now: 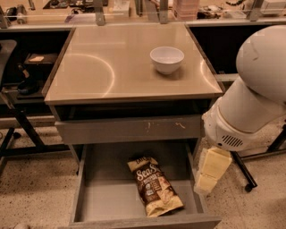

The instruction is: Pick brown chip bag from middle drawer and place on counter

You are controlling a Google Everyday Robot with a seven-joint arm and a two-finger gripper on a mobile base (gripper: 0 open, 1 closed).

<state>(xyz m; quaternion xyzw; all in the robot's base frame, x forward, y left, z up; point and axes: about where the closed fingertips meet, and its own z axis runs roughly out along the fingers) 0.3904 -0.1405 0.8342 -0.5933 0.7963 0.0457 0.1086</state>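
Note:
The brown chip bag [154, 185] lies flat in the open middle drawer [107, 199], right of centre, with its lettering up and one cream end near the drawer's front wall. The counter [111, 67] is the glossy beige top of the cabinet above it. My white arm comes in from the right. My cream-coloured gripper [206, 179] hangs down from it just outside the drawer's right wall, to the right of the bag and not touching it.
A white bowl [166, 59] stands on the counter's right half. A shut grey drawer front [129, 129] with pale scratches sits above the open drawer. A cluttered bench [111, 9] runs along the back. Dark stand legs [18, 129] are at the left.

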